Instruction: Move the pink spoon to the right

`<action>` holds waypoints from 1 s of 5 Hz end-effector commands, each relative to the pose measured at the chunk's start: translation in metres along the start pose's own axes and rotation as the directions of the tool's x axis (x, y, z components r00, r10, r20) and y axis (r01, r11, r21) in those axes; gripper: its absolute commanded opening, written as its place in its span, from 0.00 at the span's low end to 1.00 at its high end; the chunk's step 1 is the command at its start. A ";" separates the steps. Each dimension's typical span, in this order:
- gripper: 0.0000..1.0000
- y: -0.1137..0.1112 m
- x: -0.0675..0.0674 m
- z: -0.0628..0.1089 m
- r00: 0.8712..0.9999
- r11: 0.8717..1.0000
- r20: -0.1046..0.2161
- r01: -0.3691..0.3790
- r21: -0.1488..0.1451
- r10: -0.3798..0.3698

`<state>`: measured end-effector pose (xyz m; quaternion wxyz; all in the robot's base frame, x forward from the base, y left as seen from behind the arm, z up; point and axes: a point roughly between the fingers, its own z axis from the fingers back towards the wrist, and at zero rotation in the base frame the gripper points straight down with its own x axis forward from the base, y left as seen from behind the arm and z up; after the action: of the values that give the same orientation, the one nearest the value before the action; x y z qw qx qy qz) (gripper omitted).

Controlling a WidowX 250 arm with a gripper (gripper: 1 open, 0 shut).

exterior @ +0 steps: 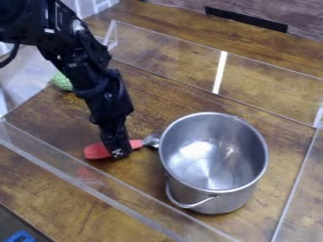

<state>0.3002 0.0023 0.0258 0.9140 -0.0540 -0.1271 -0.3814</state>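
Here the gripper (116, 145) points down onto the pink spoon (104, 150) on the counter (240, 85), just left of the pot (214, 161); whether it pinches the handle, I cannot tell.

Soft, even light is falling from above, and the wooden table (151, 95) is looking warm but a little dim. A bright white streak of glare is sitting on the clear plastic wall (221, 71). The steel pot (214, 161) is catching pale highlights inside. The whole frame is coming through grainy and soft, so the black arm (82, 66) is possibly hiding detail.
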 end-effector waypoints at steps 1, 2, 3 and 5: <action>0.00 0.013 0.005 0.015 0.999 0.999 0.035 -0.019 0.037 0.017; 1.00 0.015 0.007 0.022 0.999 0.999 0.031 -0.026 0.020 0.026; 1.00 0.018 0.012 0.036 0.999 0.999 0.012 -0.034 0.009 0.034; 1.00 0.030 0.032 0.093 0.994 0.997 -0.095 -0.047 0.055 0.052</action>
<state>0.3176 0.0238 0.0949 0.9351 -0.0366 -0.0533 -0.3484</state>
